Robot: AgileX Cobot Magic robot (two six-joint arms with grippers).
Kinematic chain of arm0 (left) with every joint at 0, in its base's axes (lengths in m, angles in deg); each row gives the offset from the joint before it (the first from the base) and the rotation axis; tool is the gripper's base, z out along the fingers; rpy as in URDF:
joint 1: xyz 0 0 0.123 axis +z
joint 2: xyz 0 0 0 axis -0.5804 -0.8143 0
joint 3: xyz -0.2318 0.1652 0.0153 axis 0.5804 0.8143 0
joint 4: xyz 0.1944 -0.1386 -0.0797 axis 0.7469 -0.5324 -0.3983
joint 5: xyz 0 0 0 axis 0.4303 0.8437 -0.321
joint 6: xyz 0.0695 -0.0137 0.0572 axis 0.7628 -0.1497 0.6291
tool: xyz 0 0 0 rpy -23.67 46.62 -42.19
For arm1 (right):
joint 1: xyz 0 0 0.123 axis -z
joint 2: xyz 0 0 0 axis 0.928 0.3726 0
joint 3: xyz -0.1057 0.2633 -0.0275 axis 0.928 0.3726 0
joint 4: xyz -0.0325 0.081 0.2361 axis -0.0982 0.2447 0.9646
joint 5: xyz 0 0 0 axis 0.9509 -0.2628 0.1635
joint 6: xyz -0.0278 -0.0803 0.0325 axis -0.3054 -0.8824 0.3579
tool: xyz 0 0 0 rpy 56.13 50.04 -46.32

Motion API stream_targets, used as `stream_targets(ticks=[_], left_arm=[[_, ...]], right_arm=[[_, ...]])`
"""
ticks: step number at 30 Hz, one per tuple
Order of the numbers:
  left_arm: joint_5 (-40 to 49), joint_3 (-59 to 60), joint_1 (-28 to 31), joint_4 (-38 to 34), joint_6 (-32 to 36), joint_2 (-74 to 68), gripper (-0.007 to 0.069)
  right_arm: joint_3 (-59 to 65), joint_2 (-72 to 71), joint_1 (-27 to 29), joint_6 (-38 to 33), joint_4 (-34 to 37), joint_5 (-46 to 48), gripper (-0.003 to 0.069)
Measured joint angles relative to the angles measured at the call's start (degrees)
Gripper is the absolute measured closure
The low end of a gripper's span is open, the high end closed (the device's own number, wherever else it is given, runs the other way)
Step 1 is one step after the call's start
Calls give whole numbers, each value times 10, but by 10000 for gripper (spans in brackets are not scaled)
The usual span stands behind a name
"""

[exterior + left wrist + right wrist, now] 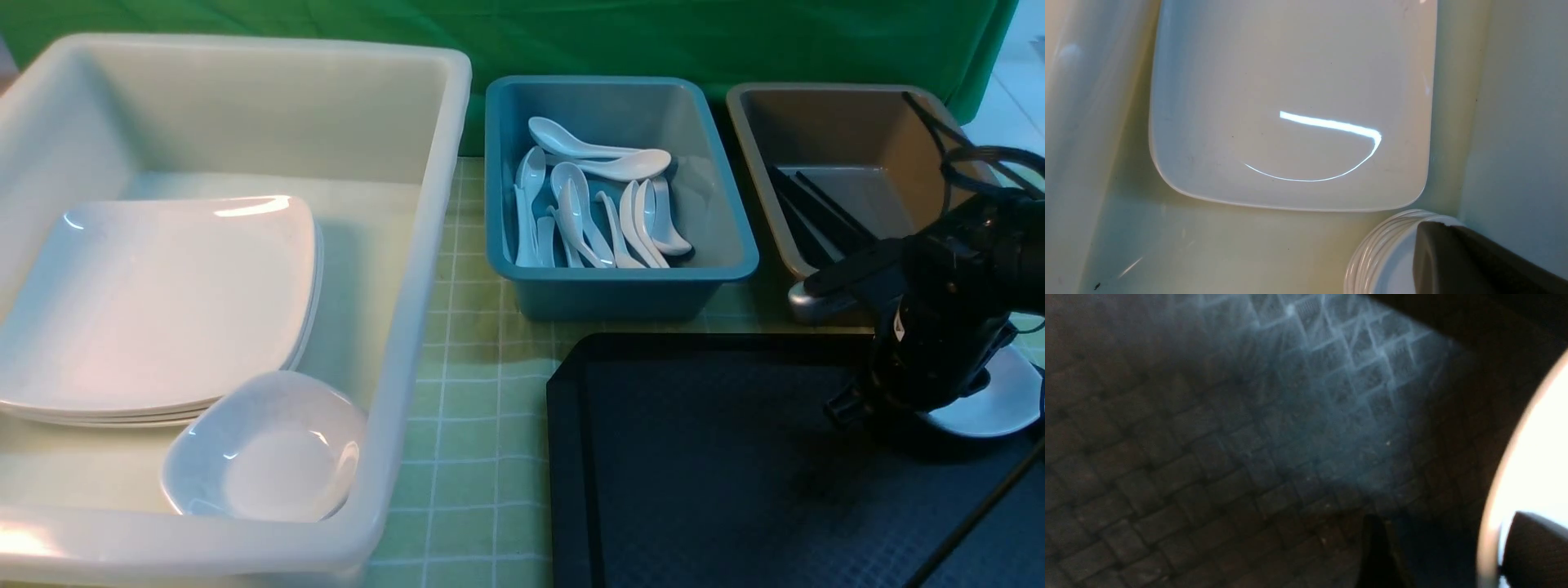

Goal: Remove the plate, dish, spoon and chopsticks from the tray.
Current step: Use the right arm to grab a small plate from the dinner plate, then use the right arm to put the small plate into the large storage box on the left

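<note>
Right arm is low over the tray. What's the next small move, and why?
Probably close the right gripper: its open fingers appear to straddle the rim of the dish, which lies on the tray, not yet cleared.

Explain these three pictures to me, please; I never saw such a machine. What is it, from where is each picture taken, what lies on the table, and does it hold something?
It is a robot with two arms, each ending in a gripper. The front view looks forward from between the arms; the other two come from cameras on the wrists. On the table stand a white bin with plates and a dish, a blue bin with spoons, a brown bin with chopsticks, and a black tray. The left gripper is shut, over the white bin, and nothing shows in it. The right gripper is low over the tray, jaws open at the rim of a white item, mostly hidden; it seems to hold nothing.
</note>
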Motion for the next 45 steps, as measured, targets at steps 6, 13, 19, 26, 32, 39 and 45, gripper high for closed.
stream_targets(ticks=[6,13,19,26,32,39,45], left_arm=[[0,0,0,-4,0,0,629],[-1,0,0,-6,0,0,629],[-1,0,0,-18,0,0,629],[-2,0,0,-20,3,0,629],[-4,0,0,-21,4,0,629],[-5,0,0,-22,4,0,629],[-6,0,0,-23,5,0,629]], right_arm=[[-2,-5,1,-15,-14,16,573],[-1,-58,0,-27,12,88,611],[-1,-155,-1,-51,98,148,629],[-37,-277,-90,-57,167,210,630],[-163,-281,-262,-25,203,180,630],[-347,-138,-443,-30,208,125,630],[-502,51,-500,-50,172,142,630]])
